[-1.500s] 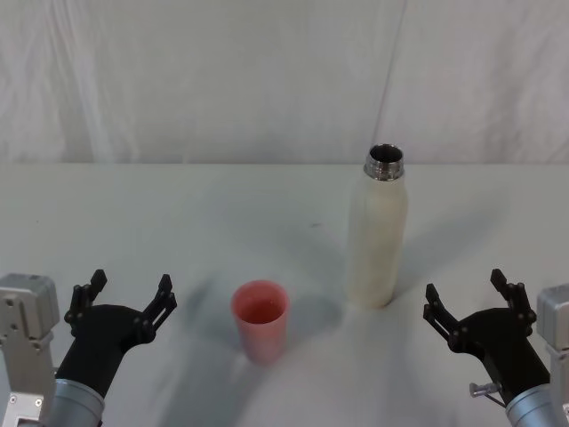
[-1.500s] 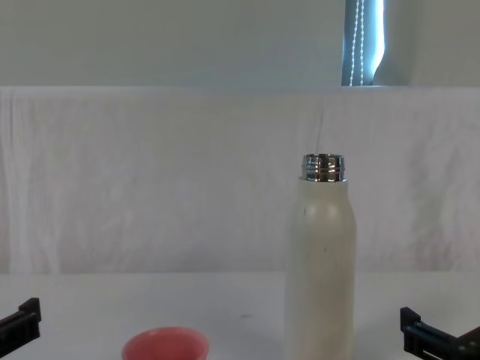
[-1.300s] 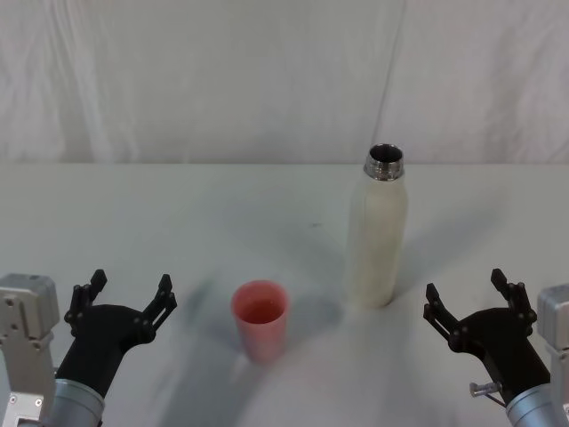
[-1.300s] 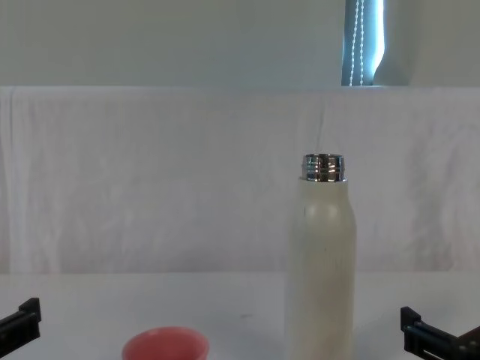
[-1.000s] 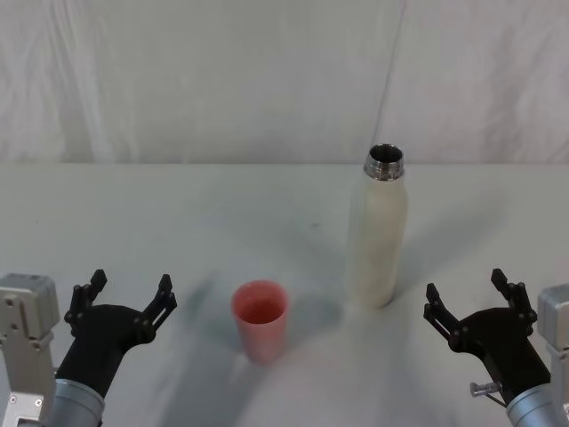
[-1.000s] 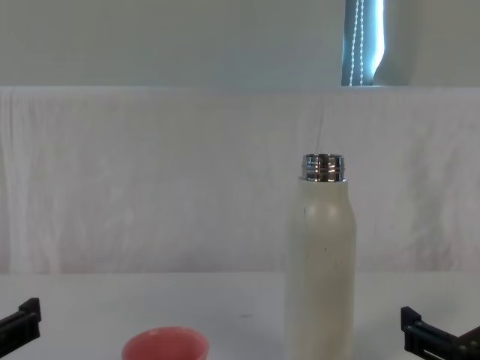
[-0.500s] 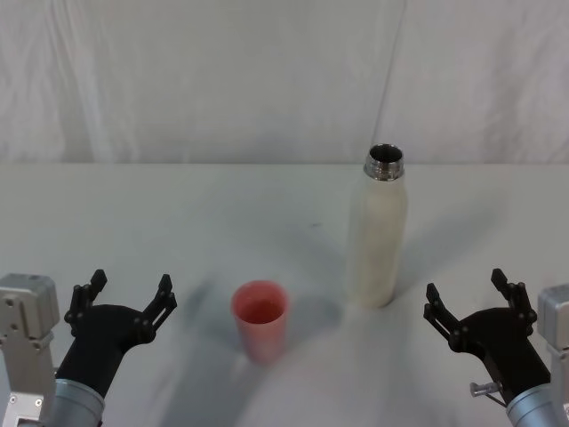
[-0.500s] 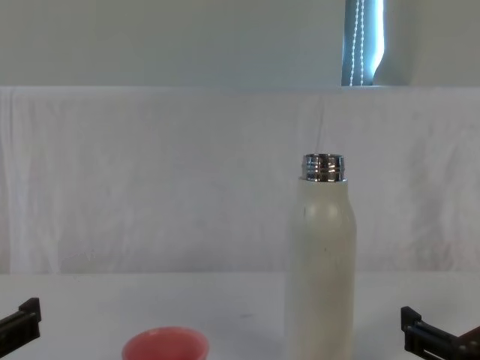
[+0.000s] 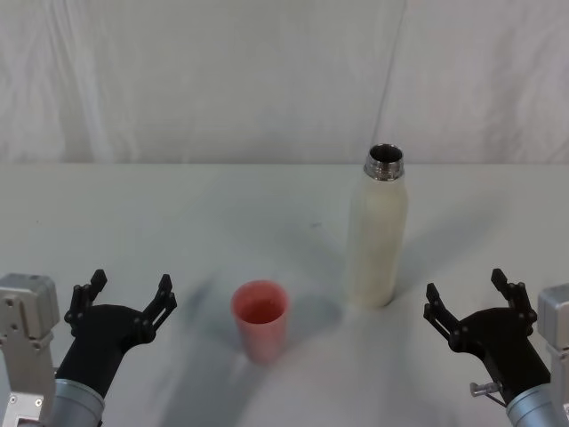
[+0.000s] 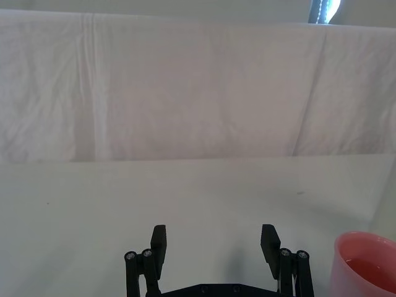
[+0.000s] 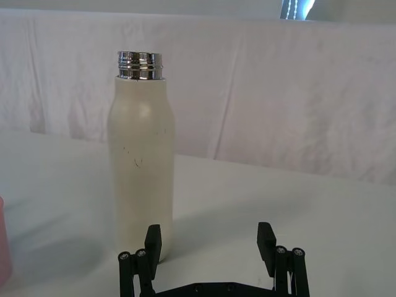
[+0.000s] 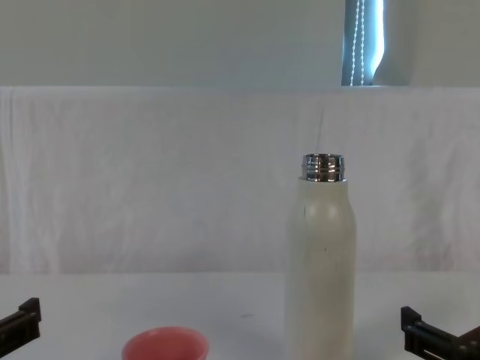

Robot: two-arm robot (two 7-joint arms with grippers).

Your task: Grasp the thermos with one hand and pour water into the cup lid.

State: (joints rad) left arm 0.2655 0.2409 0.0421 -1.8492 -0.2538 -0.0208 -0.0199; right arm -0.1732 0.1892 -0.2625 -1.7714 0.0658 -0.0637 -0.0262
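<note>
Right wrist view, thermos (image 11: 141, 164) upright, uncapped

The table (image 9: 178, 205) is seen from above in the head view and level, from close by, in the chest view. Each wrist view is aimed forward at the backdrop (image 10: 185, 86). The thermos (image 9: 377, 233) is shared by three views.

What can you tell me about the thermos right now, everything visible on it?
The thermos is a tall, slim bottle with a matte cream-white body, rounded shoulders and a shiny threaded silver neck, uncapped and open at the top. A few small dark specks mark its side. It stands upright on the white table, right of and slightly behind the cup lid, apart from it. Nothing touches it; the open right gripper sits nearer the robot, short of it.
</note>
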